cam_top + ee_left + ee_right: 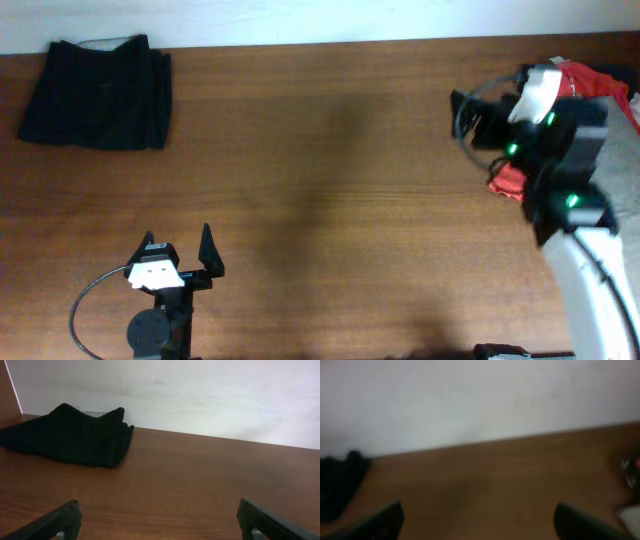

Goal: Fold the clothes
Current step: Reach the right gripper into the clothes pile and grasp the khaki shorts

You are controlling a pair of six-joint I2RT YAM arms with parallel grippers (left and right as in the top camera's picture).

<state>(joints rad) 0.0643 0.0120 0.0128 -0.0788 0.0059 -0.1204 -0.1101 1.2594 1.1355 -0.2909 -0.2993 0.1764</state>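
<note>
Brown wood grain covers the table (330, 200) from edge to edge; nearest the robot's side, low on the left, the left gripper (180, 245) sits well above the wood with its two dark fingers (57, 521) spread as wide as they go, nothing between them but bare board; farther in and on the opposite side, the right arm reaches over the table's right end, green lights showing on its housing, and the right gripper (479, 511) points leftward across the surface, its jaws likewise fully apart and holding nothing; under and beside that arm lies the red garment (508, 180), bunched, with one piece showing below the wrist and more red near the far right corner, the arm hiding the stretch between, so its full outline cannot be told; well apart from it, at the far left corner, the black garment (95, 92) rests as a flat folded stack on the wood, touched by neither gripper; behind everything rises a plain white wall (200, 395).
</note>
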